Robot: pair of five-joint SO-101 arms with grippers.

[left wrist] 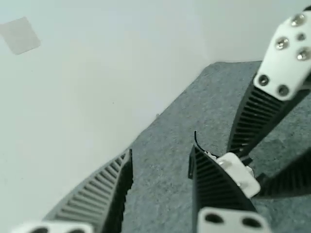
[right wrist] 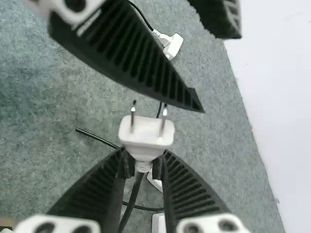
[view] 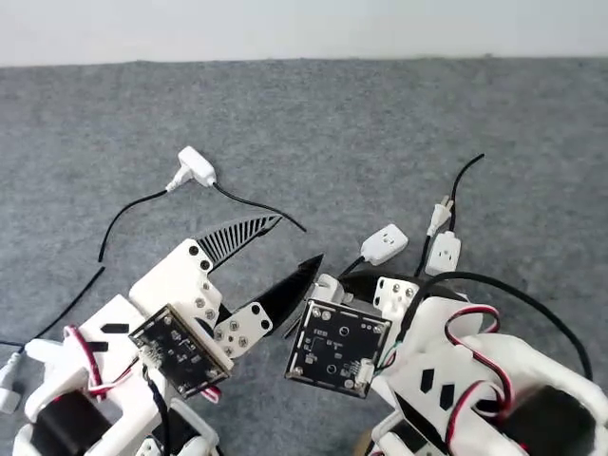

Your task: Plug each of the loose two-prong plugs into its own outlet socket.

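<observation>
Plug (right wrist: pixel 146 135), white with two prongs, is clamped at its base in the right pincer (right wrist: pixel 145 160). Its prongs point away from the wrist and it is held off the grey worktop (view: pixel 380 123). Its black cord drops down between the two ribbed fingers. In the high view it shows as a small white piece (view: pixel 328 285) just ahead of the right arm's camera board.

The left pincer (view: pixel 299 237) holds nothing and is part open, with bare carpet between its fingers. Its black finger (right wrist: pixel 131 53) crosses close in front of the plug's prongs, and the left wrist view shows the plug (left wrist: pixel 238 172) just beside that finger.

Beyond the right arm, two white outlet sockets lie side by side on the worktop, the nearer socket (view: pixel 385 243) and the farther socket (view: pixel 444 252). A loose plug (view: pixel 438 217) lies just beside the farther one. Well apart from these, past the left pincer, lies a white cord end (view: pixel 195 169); I cannot tell whether it is a plug or a socket.
</observation>
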